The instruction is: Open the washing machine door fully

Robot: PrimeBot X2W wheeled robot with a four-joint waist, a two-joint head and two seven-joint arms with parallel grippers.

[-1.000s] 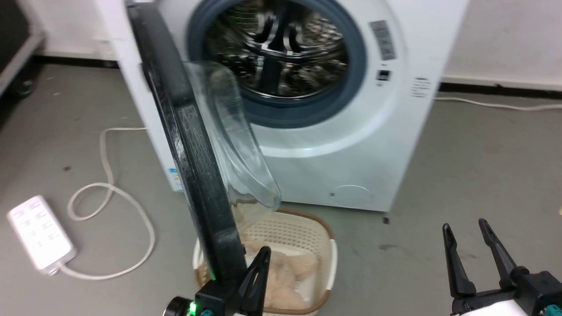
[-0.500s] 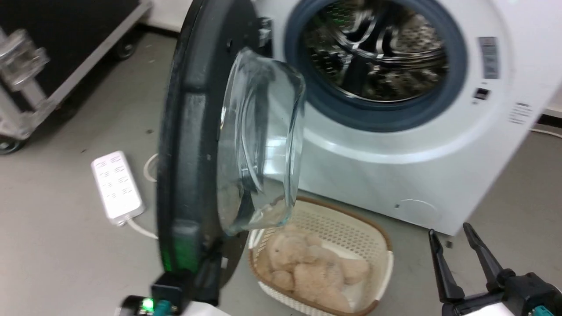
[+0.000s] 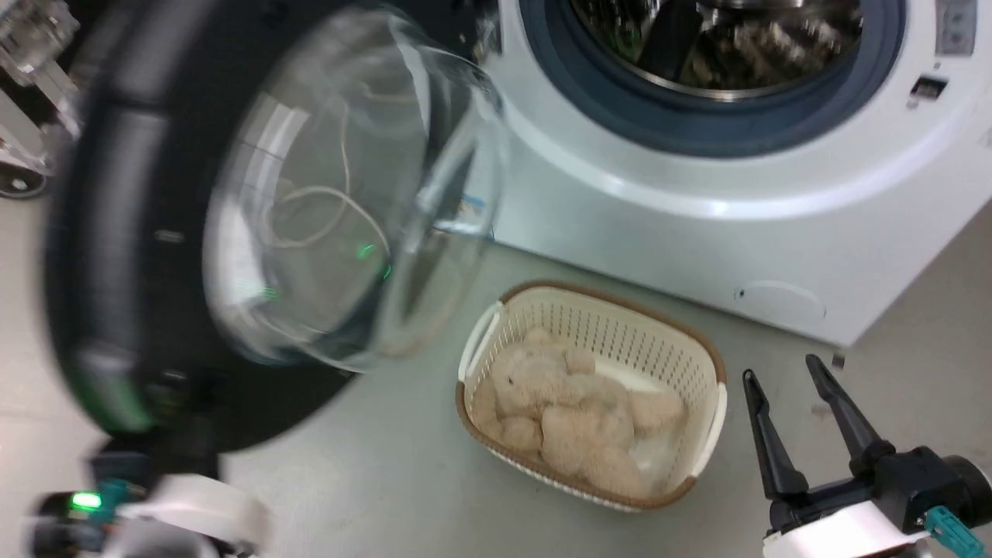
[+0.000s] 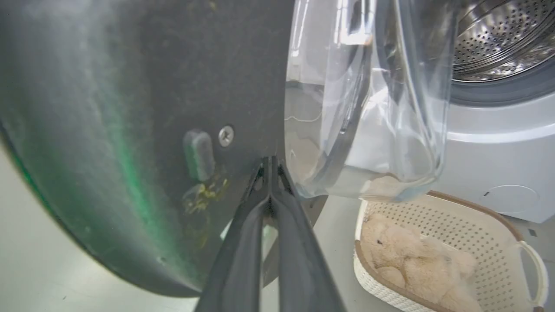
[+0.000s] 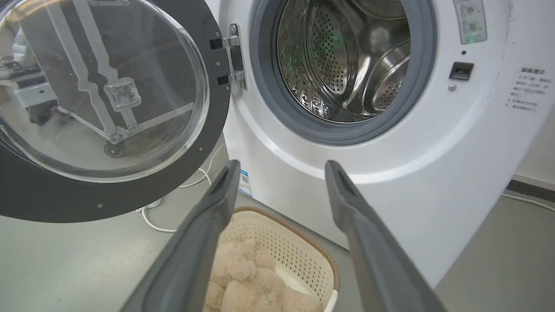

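The washing machine door (image 3: 101, 232), a black disc with a clear glass bowl (image 3: 349, 194), stands swung wide to the left of the white washing machine (image 3: 697, 217). Its inner face (image 4: 108, 108) is close up in the left wrist view. My left gripper (image 4: 271, 164) is shut, with its tips against that face beside the bowl. Its blurred wrist (image 3: 155, 504) is below the door. My right gripper (image 3: 780, 372) hangs open and holds nothing at the lower right, apart from the machine. From the right wrist, the gripper (image 5: 282, 167) faces the door (image 5: 108, 199) and steel drum (image 5: 347, 56).
A cream perforated basket (image 3: 597, 293) holding a beige plush toy (image 3: 573, 418) sits on the floor in front of the machine, between the door and my right gripper. A white cable (image 5: 151, 221) lies on the floor under the door. A wheeled metal cart (image 3: 23, 101) stands at the far left.
The door has swung further open to the left, from nearly edge-on to showing its inner face. The head view has shifted too. My right gripper keeps its open pose.
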